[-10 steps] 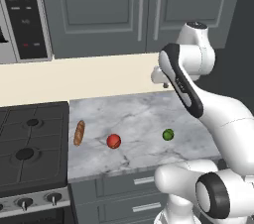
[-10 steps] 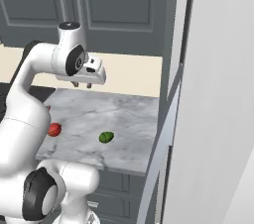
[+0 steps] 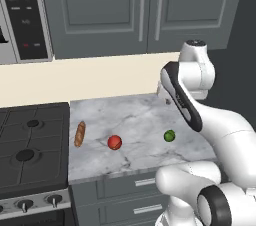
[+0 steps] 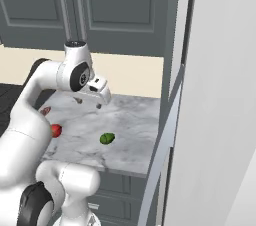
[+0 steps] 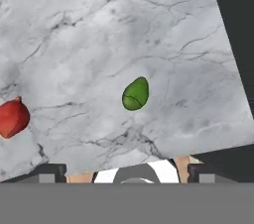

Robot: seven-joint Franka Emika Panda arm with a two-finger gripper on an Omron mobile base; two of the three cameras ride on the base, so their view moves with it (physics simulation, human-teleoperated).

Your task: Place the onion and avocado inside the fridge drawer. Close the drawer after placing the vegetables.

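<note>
Left base view, from left to right: a black stove (image 3: 30, 150) adjoins the marble bench (image 3: 135, 115). On the bench lie a brown bread loaf (image 3: 79, 134), then the onion (image 3: 114, 142), then the avocado (image 3: 169, 135), each well apart from the next. The white arm (image 3: 200, 105) rises at the right and covers most of the hand. Grey wall cabinets (image 3: 140, 10) hang above, with a microwave (image 3: 20, 15) at the upper left.

Right base view, from left to right: the onion (image 4: 56, 130) is partly hidden behind the arm, the avocado (image 4: 107, 138) lies near the front edge of the bench, and a tall white fridge panel (image 4: 220, 100) stands at the right. The gripper (image 4: 89, 103) hangs above the bench, clear of both vegetables, jaws spread apart and empty.

Hand view, from left to right: the onion (image 5: 13, 117) is a red, slightly lumpy ball with a small stem point, cut off by the frame edge. The avocado (image 5: 136, 93) is a bright green, egg-shaped body with a darker seam, narrower at one end. Both rest directly on the marble, apart from each other.
</note>
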